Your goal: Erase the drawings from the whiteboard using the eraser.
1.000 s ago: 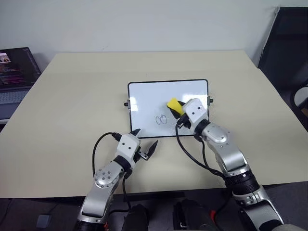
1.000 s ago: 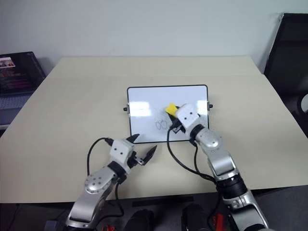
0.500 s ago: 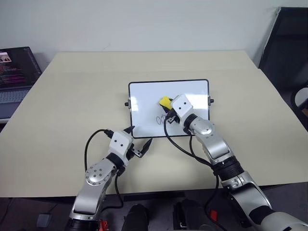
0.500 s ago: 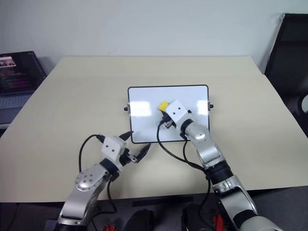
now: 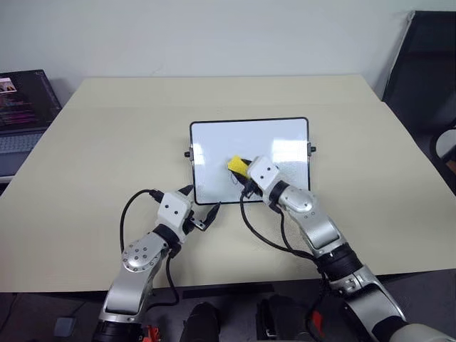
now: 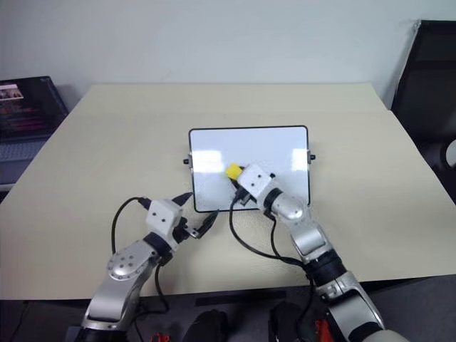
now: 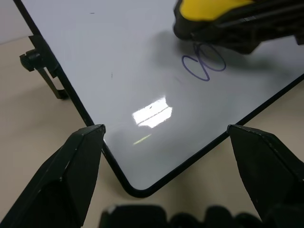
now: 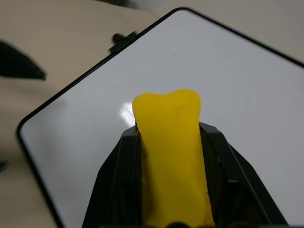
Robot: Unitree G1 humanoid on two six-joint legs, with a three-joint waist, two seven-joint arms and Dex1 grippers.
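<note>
1. With most of the whiteboard (image 5: 249, 160) surface white and bare, the erasing appears well advanced; one of the drawings (image 7: 204, 61), a blue figure-eight loop, remains near the board's 6 o'clock edge.
2. The eraser (image 5: 237, 165) sits on the board at about 7 o'clock from its centre, just beside that loop, clamped between the jaws of the right gripper (image 5: 246, 179).
3. The eraser's long axis runs from the gripper toward 10 o'clock, free end leading.
4. The left gripper (image 5: 201, 206) has its jaws spread wide, straddling the board's 7 o'clock corner, holding nothing.
</note>
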